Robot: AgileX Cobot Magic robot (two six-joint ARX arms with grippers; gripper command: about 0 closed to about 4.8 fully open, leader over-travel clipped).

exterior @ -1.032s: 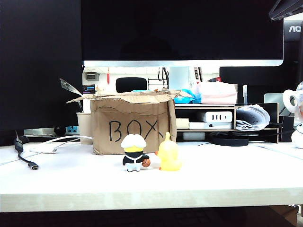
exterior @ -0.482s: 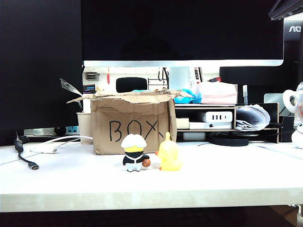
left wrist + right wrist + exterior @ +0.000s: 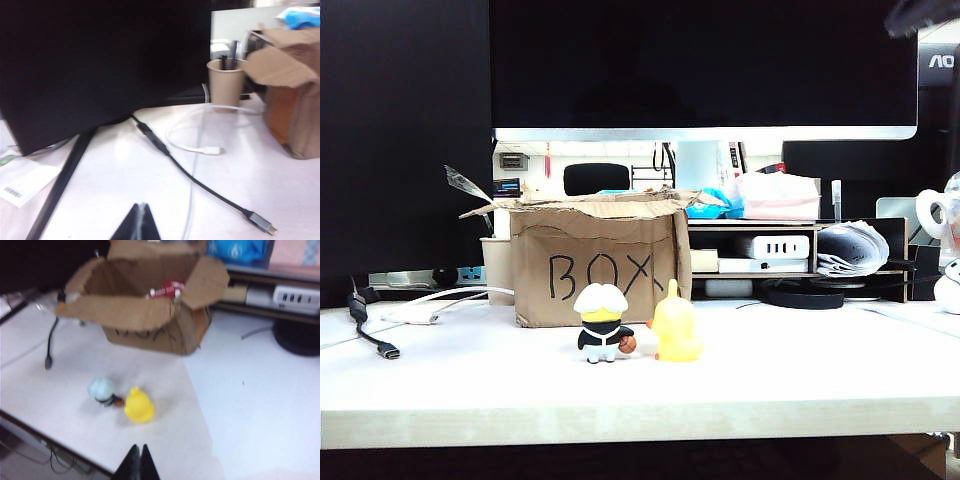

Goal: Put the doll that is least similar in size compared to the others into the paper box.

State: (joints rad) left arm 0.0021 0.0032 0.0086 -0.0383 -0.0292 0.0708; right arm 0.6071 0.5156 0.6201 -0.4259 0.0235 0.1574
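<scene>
The brown paper box (image 3: 595,262) lettered "BOX" stands mid-table with its ragged flaps open. In the right wrist view a red piece with white lettering, part of the doll (image 3: 167,290), shows inside the paper box (image 3: 145,315); the rest of it is hidden by the walls. The box front hides the doll in the exterior view. My right gripper (image 3: 138,449) is shut and empty, high over the table's front edge, well short of the box. My left gripper (image 3: 141,207) is shut and empty above the bare table, with the box (image 3: 295,110) off to one side.
A small white-haired figure in black (image 3: 601,322) and a yellow duck figure (image 3: 675,325) stand side by side in front of the box. Cables (image 3: 200,185) and a paper cup (image 3: 225,82) lie left of the box. A monitor (image 3: 705,65) and a cluttered shelf (image 3: 800,250) stand behind.
The dark arm part at the exterior view's top right corner has gone blurred and shifted upward. The box and the two small figures stay where they were.
</scene>
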